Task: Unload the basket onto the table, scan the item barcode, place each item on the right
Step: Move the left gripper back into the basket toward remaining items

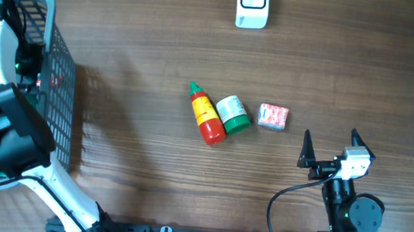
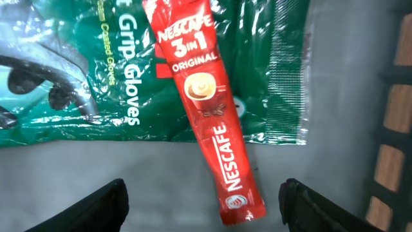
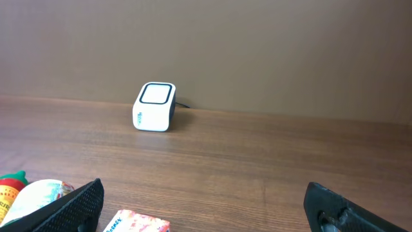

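Observation:
A red Nescafe 3in1 sachet (image 2: 209, 109) lies slanted across a green Grip Gloves packet (image 2: 84, 71) on the grey floor of the basket (image 1: 63, 72). My left gripper (image 2: 203, 193) hangs over it, open. Its dark fingers (image 2: 103, 206) stand on either side of the sachet's lower end without touching it. In the overhead view the left arm (image 1: 1, 123) reaches into the basket and hides its gripper. The white scanner (image 1: 252, 4) stands at the table's far edge and faces the right wrist view as the scanner (image 3: 155, 107). My right gripper (image 1: 332, 148) rests open and empty at the front right.
A red sauce bottle (image 1: 206, 114), a green-lidded tub (image 1: 232, 113) and a small pink box (image 1: 273, 116) lie in a row at mid-table, just left of the right gripper. The basket's dark mesh wall (image 2: 393, 96) stands close on the right of the left gripper.

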Motion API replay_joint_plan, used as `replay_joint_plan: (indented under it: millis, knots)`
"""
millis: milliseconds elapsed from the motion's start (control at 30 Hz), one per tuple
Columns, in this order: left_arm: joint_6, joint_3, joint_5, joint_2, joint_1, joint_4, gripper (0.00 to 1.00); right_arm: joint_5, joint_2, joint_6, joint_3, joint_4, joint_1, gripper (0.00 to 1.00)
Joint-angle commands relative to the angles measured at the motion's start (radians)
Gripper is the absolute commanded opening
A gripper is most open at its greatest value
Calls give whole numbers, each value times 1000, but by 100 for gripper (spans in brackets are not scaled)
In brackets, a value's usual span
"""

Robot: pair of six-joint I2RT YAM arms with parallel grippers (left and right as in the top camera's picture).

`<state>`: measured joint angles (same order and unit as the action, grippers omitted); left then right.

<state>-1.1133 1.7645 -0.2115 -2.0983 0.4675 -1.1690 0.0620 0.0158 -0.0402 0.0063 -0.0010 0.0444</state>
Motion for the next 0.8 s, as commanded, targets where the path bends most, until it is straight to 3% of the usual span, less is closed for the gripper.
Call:
replay_joint_plan:
  millis: [0, 133, 233, 400, 533, 767]
  knots:
    - [-22, 1, -16, -41, 2, -2, 77, -3, -2, -12, -1, 2, 4, 100]
    - [-37, -13, -18, -43, 2, -61, 76, -3, -2, -13, -1, 2, 4, 100]
    - [-48, -13, -67, -43, 2, -64, 94, -3, -2, -12, -1, 2, 4, 100]
    - [-27, -5, -41, -33, 6, -79, 97, -3, -2, -12, -1, 2, 4, 100]
    - [103, 34, -35, 33, 15, -77, 100, -3, -2, -12, -1, 2, 4, 100]
    - [167, 39, -61, 82, 88, -122, 100, -3, -2, -12, -1, 2, 4, 100]
